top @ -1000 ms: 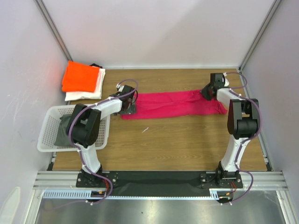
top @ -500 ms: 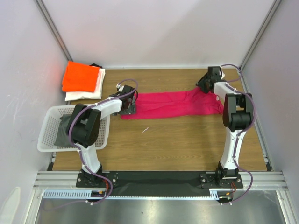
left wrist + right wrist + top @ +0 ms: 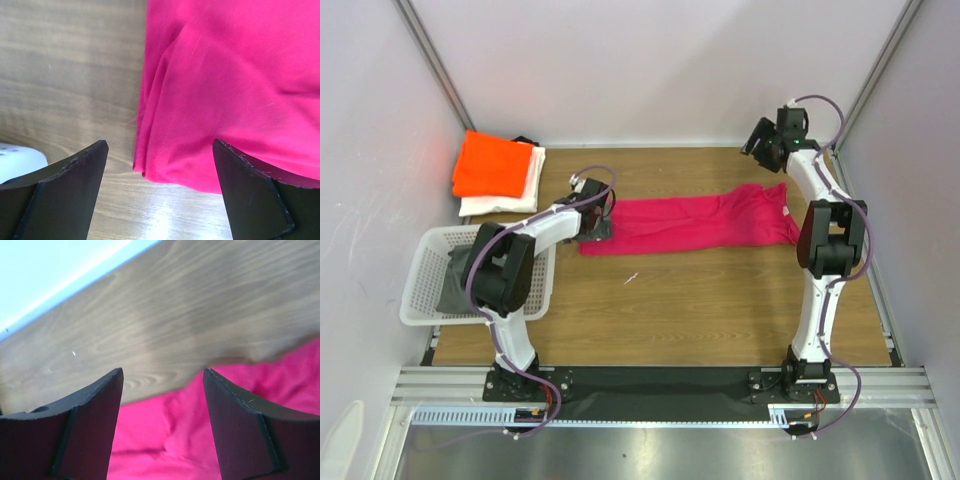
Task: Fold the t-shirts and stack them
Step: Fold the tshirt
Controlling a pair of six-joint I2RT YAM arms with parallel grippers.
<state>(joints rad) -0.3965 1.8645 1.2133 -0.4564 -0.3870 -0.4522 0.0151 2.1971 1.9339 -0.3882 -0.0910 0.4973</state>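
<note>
The pink t-shirt (image 3: pixel 695 222) lies flat as a long strip running left to right across the far half of the wooden table (image 3: pixel 700 300). Its right end is close to the right wall, and only a narrow band of wood separates it from the back wall (image 3: pixel 670 80). Broad bare wood lies on its near side. At the far left corner the orange t-shirt (image 3: pixel 495 162) sits folded on the folded white t-shirt (image 3: pixel 510 200), well apart from the pink one. A white basket (image 3: pixel 420 300) sits at the table's left edge, beside the left arm.

The left arm reaches forward and low, with the left gripper (image 3: pixel 597 228) at the pink shirt's left end. In its wrist view the fingers (image 3: pixel 75 175) are spread wide on either side of the shirt's near-left corner, holding nothing. The right arm stretches far and upward, and the right gripper (image 3: pixel 760 138) is raised near the far right corner. Its fingers (image 3: pixel 235 415) are apart with only wood and pink cloth below.

The basket holds a dark grey t-shirt. A dark scrap behind the orange shirt is mostly hidden. Whether the left fingertips touch the cloth cannot be told.
</note>
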